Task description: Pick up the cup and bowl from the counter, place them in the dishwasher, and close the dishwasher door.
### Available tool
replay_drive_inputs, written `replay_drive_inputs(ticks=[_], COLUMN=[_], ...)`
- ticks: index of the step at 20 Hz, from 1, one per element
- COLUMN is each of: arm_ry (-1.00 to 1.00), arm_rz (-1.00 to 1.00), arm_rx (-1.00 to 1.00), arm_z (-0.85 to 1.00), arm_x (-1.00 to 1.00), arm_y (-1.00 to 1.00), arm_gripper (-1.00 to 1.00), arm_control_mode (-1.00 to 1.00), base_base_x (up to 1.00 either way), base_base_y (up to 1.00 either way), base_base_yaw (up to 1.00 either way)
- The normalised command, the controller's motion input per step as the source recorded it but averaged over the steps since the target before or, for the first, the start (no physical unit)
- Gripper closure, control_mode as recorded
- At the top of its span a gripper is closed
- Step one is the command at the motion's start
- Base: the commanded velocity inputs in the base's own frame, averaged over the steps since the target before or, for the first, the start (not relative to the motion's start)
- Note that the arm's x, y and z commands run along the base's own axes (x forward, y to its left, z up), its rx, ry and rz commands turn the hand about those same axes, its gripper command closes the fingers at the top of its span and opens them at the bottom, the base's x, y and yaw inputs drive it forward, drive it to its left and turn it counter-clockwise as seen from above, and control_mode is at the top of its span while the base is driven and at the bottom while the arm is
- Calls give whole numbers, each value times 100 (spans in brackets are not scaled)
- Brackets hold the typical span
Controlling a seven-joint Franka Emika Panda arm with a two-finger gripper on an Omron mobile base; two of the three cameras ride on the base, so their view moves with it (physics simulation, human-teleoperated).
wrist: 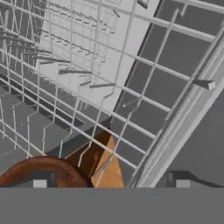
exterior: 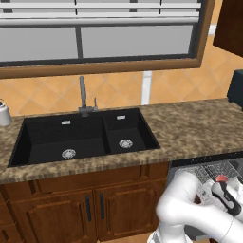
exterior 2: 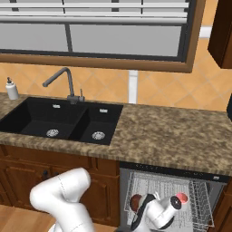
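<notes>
Gripper down in dishwasher, fingers wide, holding nothing (brown bowl on the wire rack, just below). Bowl looks placed; next, withdraw clear of the tines.

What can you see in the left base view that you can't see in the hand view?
Left base view alone: the counter, the black sink with its faucet, the window and the wooden cabinets. Hand view alone: a brown rounded thing, probably the bowl, lying in the rack right under the hand, seen close, in front of the wires. Both: the dishwasher's pale wire rack.
</notes>
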Motion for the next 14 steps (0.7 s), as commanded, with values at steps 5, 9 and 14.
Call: replay_drive_inputs(ticks=[5,9,14], arm_ry=[0,-6,-4], arm_rz=[0,0,0], arm_rx=[3,9,7], arm_z=[-58,-32,4], arm_x=[83,95,-17], arm_y=[0,0,-49], arm_gripper=[-100,-100,-100], arm_control_mode=[-100,-100,-100], base_base_x=[0,0,0], base_base_y=[0,0,0], base_base_yaw=[0,0,0])
